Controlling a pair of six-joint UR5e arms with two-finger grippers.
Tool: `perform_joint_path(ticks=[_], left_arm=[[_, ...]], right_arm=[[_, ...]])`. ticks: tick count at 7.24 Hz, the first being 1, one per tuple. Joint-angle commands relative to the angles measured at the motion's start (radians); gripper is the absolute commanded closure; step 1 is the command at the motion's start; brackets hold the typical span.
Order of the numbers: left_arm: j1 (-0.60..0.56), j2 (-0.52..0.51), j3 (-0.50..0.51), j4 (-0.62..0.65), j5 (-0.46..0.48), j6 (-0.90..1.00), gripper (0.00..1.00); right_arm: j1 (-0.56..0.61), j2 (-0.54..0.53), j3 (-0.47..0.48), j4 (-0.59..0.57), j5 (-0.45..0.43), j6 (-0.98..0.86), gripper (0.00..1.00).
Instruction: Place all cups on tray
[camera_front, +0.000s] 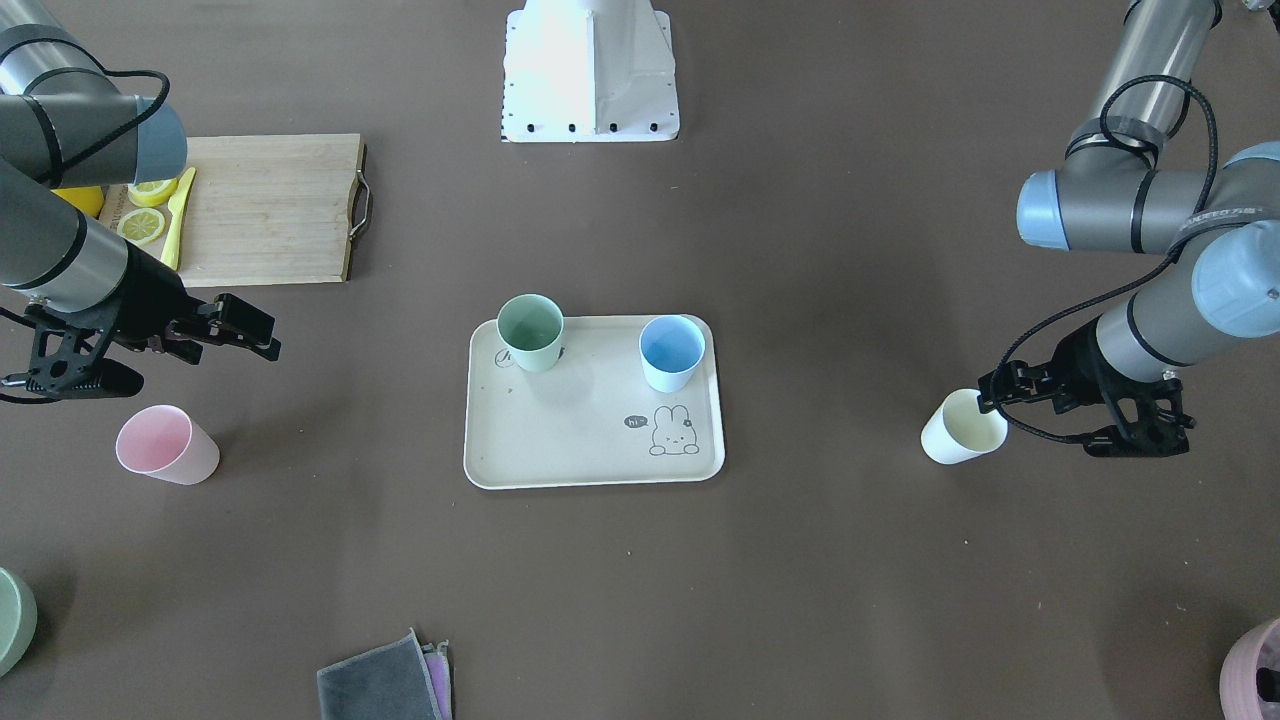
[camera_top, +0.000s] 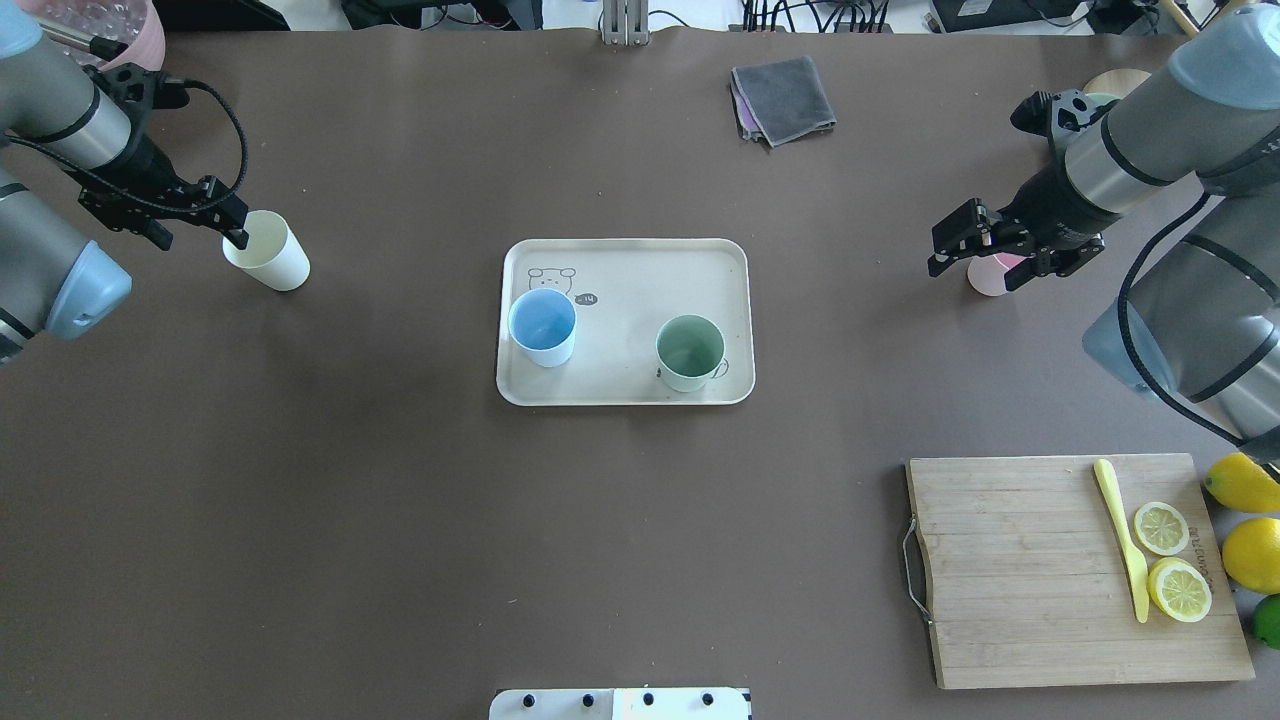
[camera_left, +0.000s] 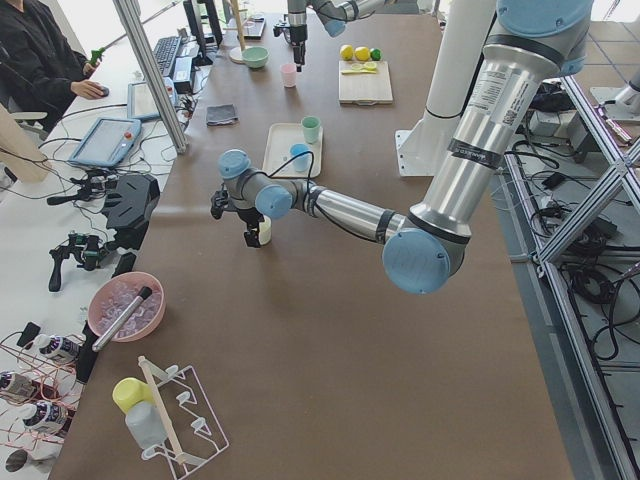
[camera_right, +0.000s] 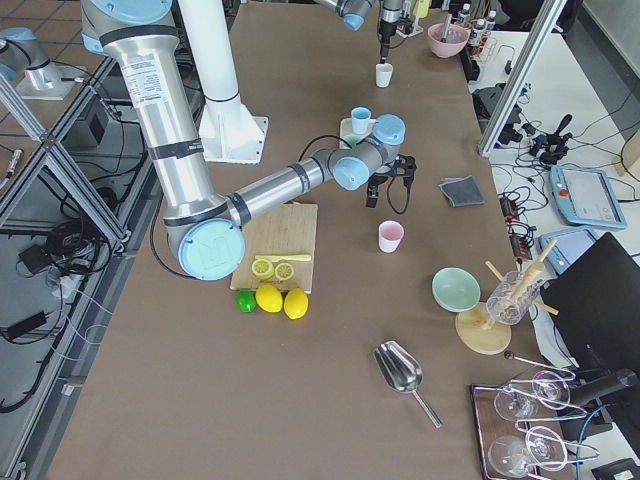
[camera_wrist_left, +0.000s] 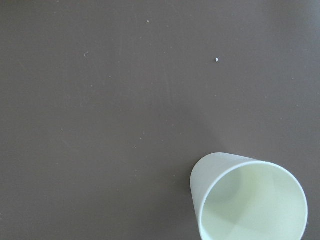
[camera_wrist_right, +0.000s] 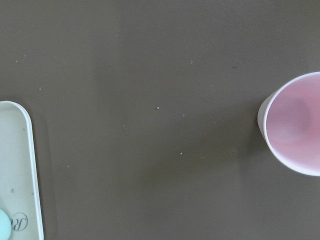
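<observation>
The beige tray (camera_front: 560, 440) (camera_top: 640, 270) with a rabbit drawing lies mid-table. A blue cup (camera_front: 671, 352) (camera_top: 543, 326) and a green cup (camera_front: 530, 331) (camera_top: 690, 352) stand on it. A cream cup (camera_front: 962, 427) (camera_top: 268, 251) (camera_wrist_left: 250, 200) stands on the table on my left. My left gripper (camera_front: 1000, 388) (camera_top: 198, 232) looks open; one finger overlaps the cup's rim. A pink cup (camera_front: 167, 445) (camera_top: 990, 277) (camera_wrist_right: 295, 122) stands on my right. My right gripper (camera_front: 250, 332) (camera_top: 975, 265) is open and empty, hovering beside it, toward the tray (camera_wrist_right: 17, 165).
A wooden cutting board (camera_front: 270, 205) (camera_top: 1000, 570) holds lemon slices and a yellow knife (camera_top: 1120, 535), with whole lemons (camera_top: 1245, 480) beside it. A grey cloth (camera_top: 783, 98) (camera_front: 385, 680), a pink bowl (camera_front: 1255, 670) and a green bowl (camera_front: 10, 620) sit along the far edge.
</observation>
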Motion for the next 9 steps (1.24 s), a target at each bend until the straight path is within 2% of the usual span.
perform_joint_path(ticks=[1, 2, 3, 4, 5, 8, 9], left_arm=[[0.023, -0.002, 0.034, -0.041, 0.01, -0.006, 0.06], [0.032, -0.002, 0.054, -0.071, 0.01, -0.022, 0.17], [0.039, 0.0, 0.077, -0.116, 0.01, -0.044, 0.4], [0.053, -0.002, 0.091, -0.154, 0.01, -0.086, 0.73], [0.058, -0.004, 0.091, -0.162, 0.01, -0.105, 1.0], [0.037, -0.042, 0.09, -0.139, -0.002, -0.108, 1.0], [0.027, -0.071, 0.088, -0.095, -0.008, -0.108, 1.0]], right_arm=[[0.001, -0.008, -0.002, 0.0, 0.002, -0.017, 0.0], [0.002, -0.009, 0.001, 0.0, 0.002, -0.018, 0.0], [0.004, -0.01, 0.004, 0.0, 0.002, -0.018, 0.0], [0.011, -0.01, 0.004, 0.0, 0.002, -0.025, 0.0], [0.022, -0.015, 0.005, -0.001, 0.003, -0.033, 0.0], [0.057, -0.018, 0.005, -0.003, 0.04, -0.056, 0.0], [0.064, -0.018, 0.004, -0.004, 0.047, -0.056, 0.0]])
